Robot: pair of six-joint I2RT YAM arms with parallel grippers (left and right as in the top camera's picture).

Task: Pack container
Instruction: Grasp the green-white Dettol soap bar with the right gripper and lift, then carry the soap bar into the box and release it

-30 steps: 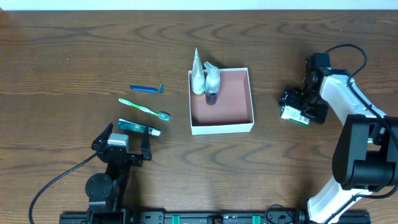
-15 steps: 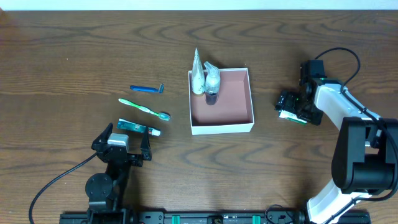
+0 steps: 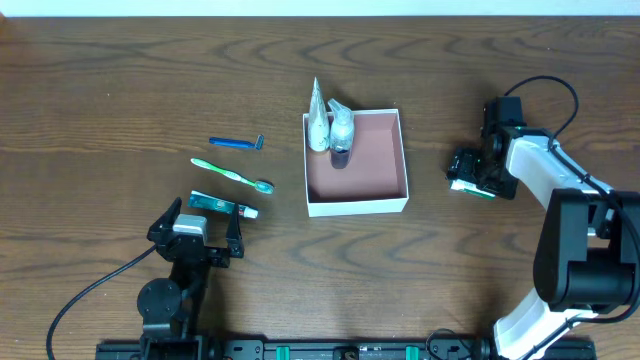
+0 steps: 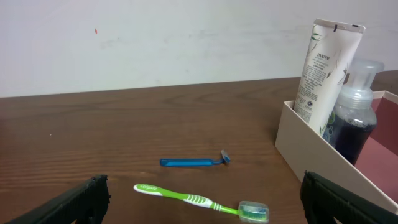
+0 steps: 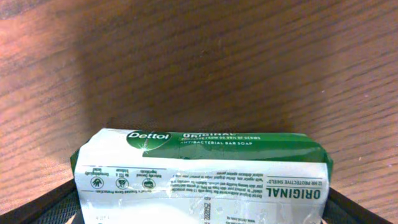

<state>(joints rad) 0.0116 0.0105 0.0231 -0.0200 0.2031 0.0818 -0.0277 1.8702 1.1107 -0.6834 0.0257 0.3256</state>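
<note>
The container [image 3: 357, 207] is a shallow square box with white walls and a pink-brown inside, at the table's middle. A white tube [image 3: 317, 122] and a clear bottle [image 3: 342, 132] stand in its far left corner. My right gripper [image 3: 470, 176] is to the right of the container, shut on a green-and-white soap packet [image 3: 468, 186]. The packet [image 5: 202, 177] fills the lower right wrist view between my fingers. My left gripper [image 3: 195, 226] is open and empty at the front left; the container's wall [image 4: 311, 155] shows at the right of its wrist view.
Left of the container lie a blue razor [image 3: 236, 143], a green toothbrush [image 3: 232, 176] and a small green-and-white toothpaste [image 3: 222, 206]. The razor [image 4: 194, 162] and the toothbrush [image 4: 205, 200] lie ahead of my open left gripper [image 4: 199, 208].
My right gripper has come down a little and closed on the soap packet. The left arm has not moved.
</note>
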